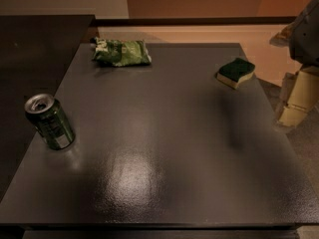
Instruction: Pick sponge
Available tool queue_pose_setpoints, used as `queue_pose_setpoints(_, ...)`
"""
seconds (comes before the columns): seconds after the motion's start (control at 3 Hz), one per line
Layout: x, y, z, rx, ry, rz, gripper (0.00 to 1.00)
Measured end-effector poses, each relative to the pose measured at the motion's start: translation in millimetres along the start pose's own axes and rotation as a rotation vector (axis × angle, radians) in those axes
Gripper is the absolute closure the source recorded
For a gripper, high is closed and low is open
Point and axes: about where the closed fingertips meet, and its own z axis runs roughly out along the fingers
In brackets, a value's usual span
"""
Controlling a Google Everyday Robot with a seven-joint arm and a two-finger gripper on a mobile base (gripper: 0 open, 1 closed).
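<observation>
The sponge (236,71) lies flat on the dark table (164,148) near its far right edge, dark green top up over a pale yellow base. My gripper (295,106) hangs off the table's right side, to the right of the sponge and nearer the camera, apart from it. It holds nothing that I can see.
A green and white snack bag (121,52) lies at the far left of the table. A green drink can (50,122) with a silver top stands near the left edge. A second dark surface (30,49) adjoins on the left. Arm parts (305,34) fill the upper right.
</observation>
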Motion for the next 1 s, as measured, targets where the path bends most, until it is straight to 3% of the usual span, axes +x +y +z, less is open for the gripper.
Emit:
queue_pose_setpoints(0.33, -1.6, -5.0, -0.4, -0.001, -0.009, 0.007, 0.0)
queue_pose_setpoints(1.0, -0.8, -52.3, 24.5, 0.008, -0.086, 0.08, 0.0)
